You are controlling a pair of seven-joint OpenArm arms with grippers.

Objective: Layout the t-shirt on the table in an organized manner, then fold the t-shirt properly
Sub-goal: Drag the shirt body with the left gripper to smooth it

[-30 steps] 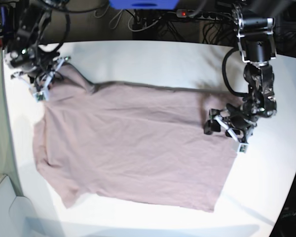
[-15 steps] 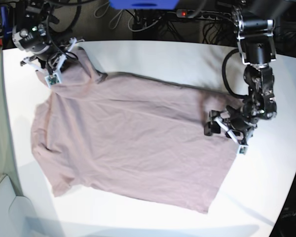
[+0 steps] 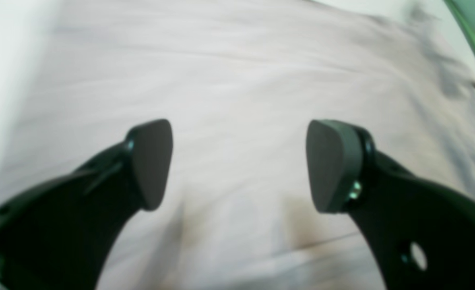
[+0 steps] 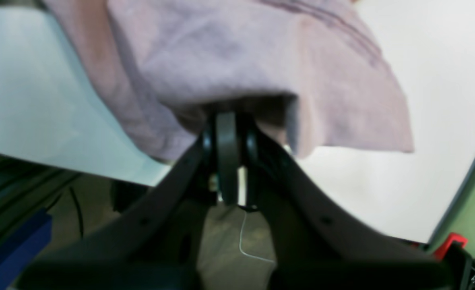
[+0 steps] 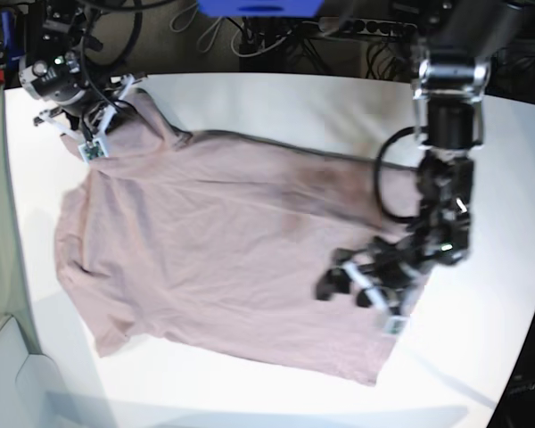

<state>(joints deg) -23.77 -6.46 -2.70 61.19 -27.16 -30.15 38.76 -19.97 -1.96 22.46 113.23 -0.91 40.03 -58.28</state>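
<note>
The mauve-pink t-shirt lies spread over the white table, with its hem toward the right of the base view. At the far left, my right gripper is shut on a bunched fold of the t-shirt, lifted near the table's edge; the closed jaws sit under the draped cloth. My left gripper hovers over the shirt's near right part. It is open, both pads apart above the flat fabric, with nothing between them.
Beyond the table's far edge lie cables, a power strip and a blue object. A pale bin-like corner sits off the near left. The left arm's column stands over the table's right side.
My left gripper has swung from the shirt's right hem edge toward the near side and further over the cloth, still open. The right gripper kept its fold near the far left corner and holds it.
</note>
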